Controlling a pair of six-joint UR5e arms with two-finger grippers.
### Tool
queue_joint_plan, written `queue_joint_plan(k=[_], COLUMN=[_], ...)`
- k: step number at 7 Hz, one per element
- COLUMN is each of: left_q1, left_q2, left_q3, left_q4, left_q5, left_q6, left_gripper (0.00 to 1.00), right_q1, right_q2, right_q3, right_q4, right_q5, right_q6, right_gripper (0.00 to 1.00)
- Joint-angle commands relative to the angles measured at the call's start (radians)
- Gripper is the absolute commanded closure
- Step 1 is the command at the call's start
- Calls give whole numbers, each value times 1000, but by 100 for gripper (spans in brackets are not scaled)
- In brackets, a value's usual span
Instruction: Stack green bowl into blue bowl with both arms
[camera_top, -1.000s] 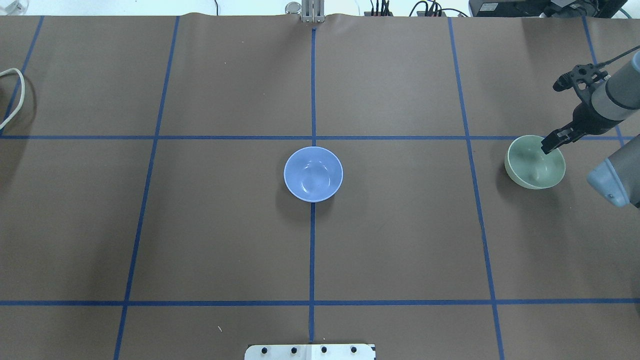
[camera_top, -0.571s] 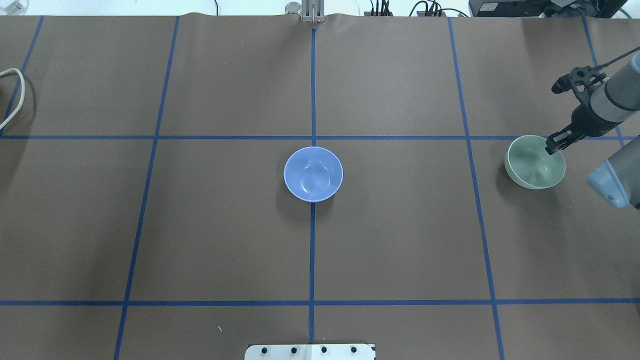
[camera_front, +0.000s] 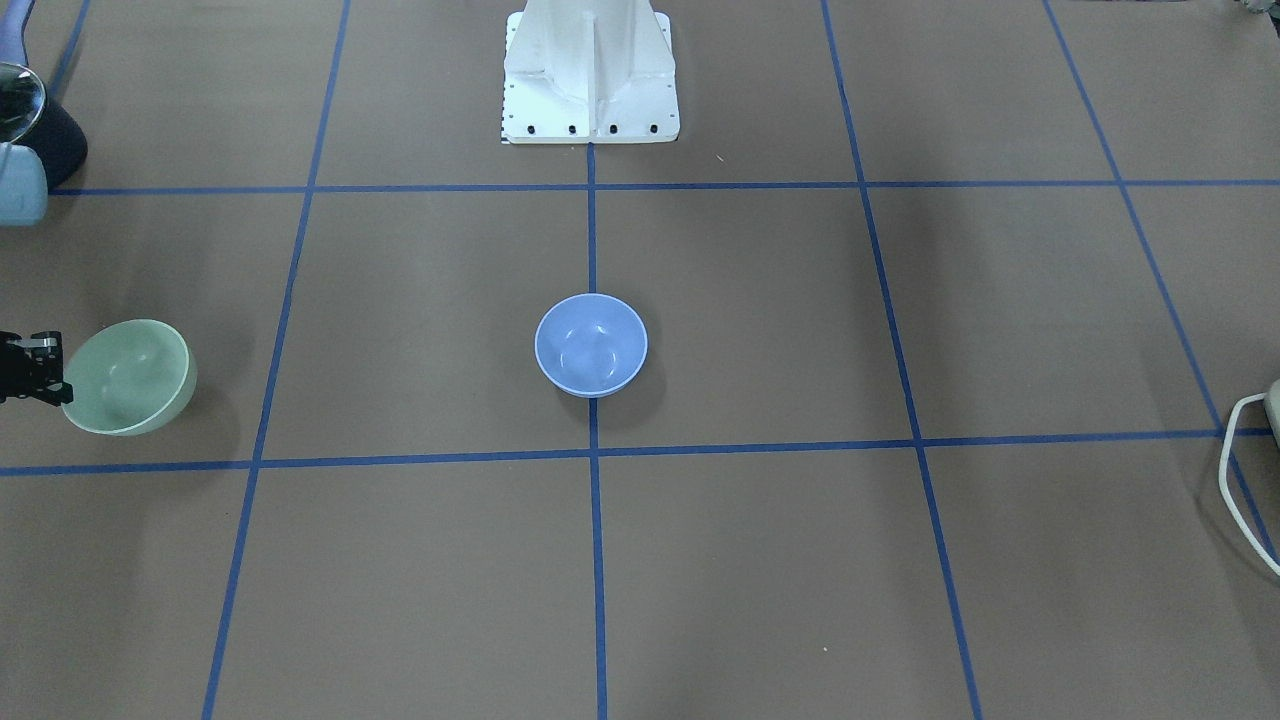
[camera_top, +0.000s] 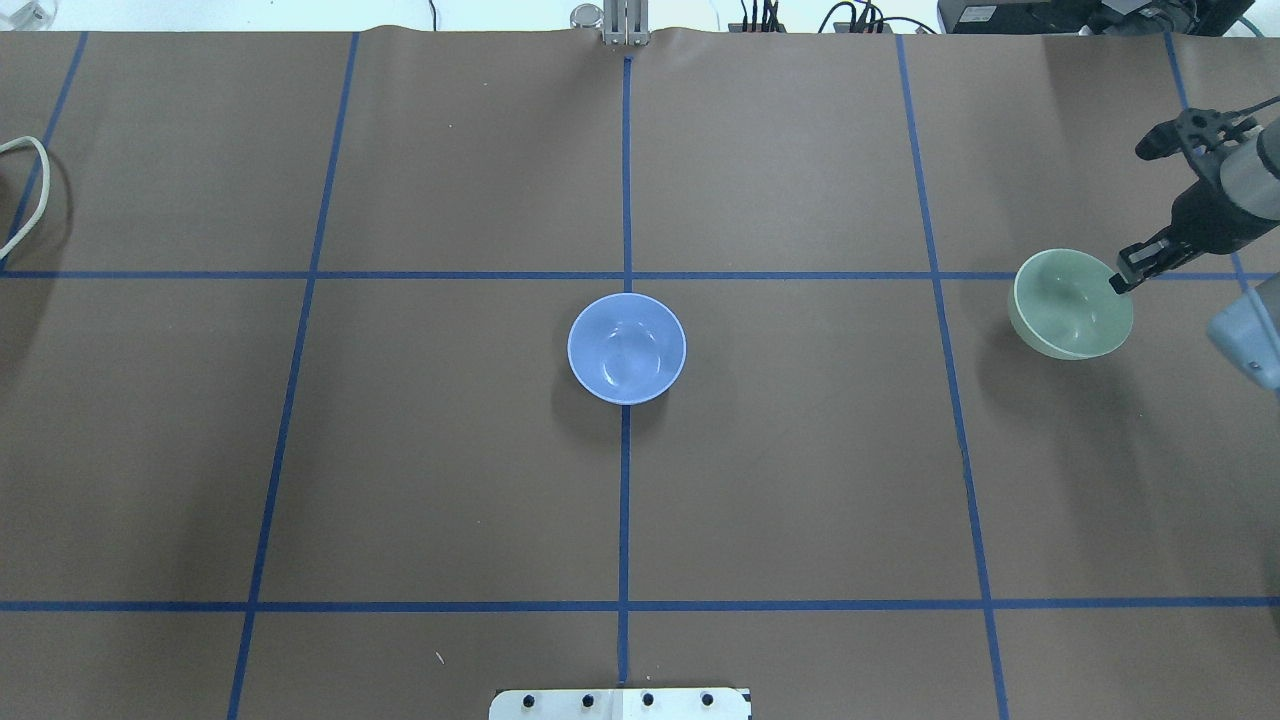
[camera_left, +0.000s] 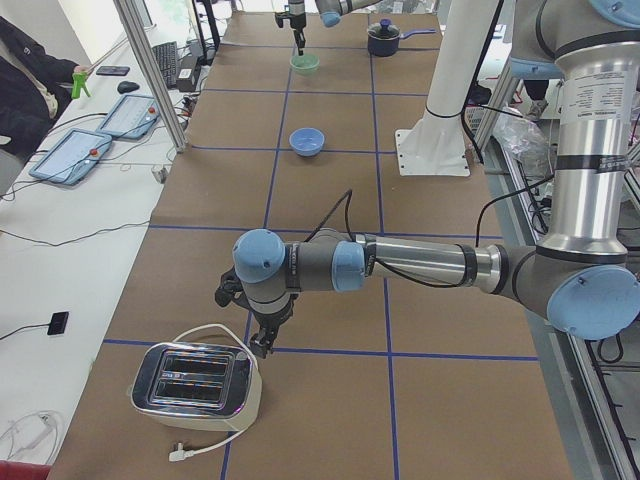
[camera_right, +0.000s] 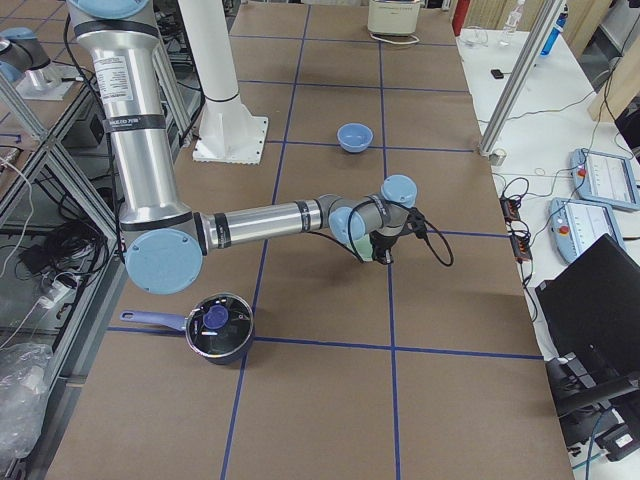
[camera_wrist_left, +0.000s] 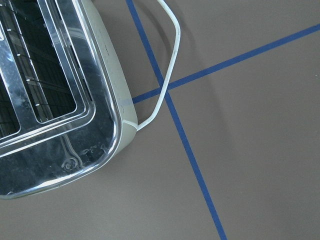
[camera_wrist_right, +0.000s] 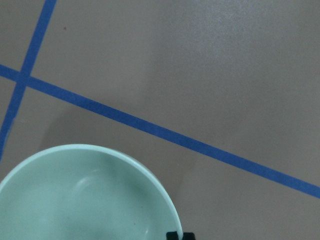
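Right arm (camera_top: 1215, 215) jaws clamp green bowl (camera_top: 1068, 310) by rim, bowl tilted near worktop (camera_top: 450, 480) right edge. Blue bowl (camera_top: 626, 348) sits mid-worktop. Left arm (camera_left: 400, 265) jaws: wide open, empty. Bowl glossy, stiff, likely slippery and breakable; rim pinch suits.

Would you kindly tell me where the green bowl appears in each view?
Front-facing: green bowl far left.
Overhead: bowl far right.
Exterior left: bowl top centre.
Exterior right: mostly hidden behind right arm, centre.
Left wrist: absent.
Right wrist: bowl bottom left.
Shared landmark: blue bowl, mid-table, exterior views.
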Motion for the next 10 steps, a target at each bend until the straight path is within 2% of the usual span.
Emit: queue_joint_plan(k=[1, 2, 3, 5, 6, 7, 8, 10], left_q1=[0, 0, 0, 0, 0, 0, 0, 0], left_q2=[-2, 0, 4, 15, 15, 15, 15, 20], left_q3=[1, 1, 1, -11, -17, -17, -17, -17], left_q4=[0, 0, 0, -3, -11, -12, -12, -14], left_q5=[-4, -4, -7, -7, -7, -5, -5, -5], left_q6=[-4, -5, -48, -239, -291, -293, -293, -293], left_gripper=[3, 3, 3, 3, 3, 3, 2, 2], right_q1=[34, -16, -103, -280, -348, -418, -513, -642], right_q2=[31, 77, 126, 227, 261, 331, 391, 453], right_q3=[48, 108, 169, 252, 290, 307, 326, 283], right_q4=[-3, 5, 5, -4, -15, -94, -212, -262], right_q5=[83, 74, 24, -143, -197, -271, -385, -533], right_q6=[119, 346, 534, 838, 967, 1046, 1059, 1097], right_gripper=[100, 100, 100, 100, 100, 100, 100, 100])
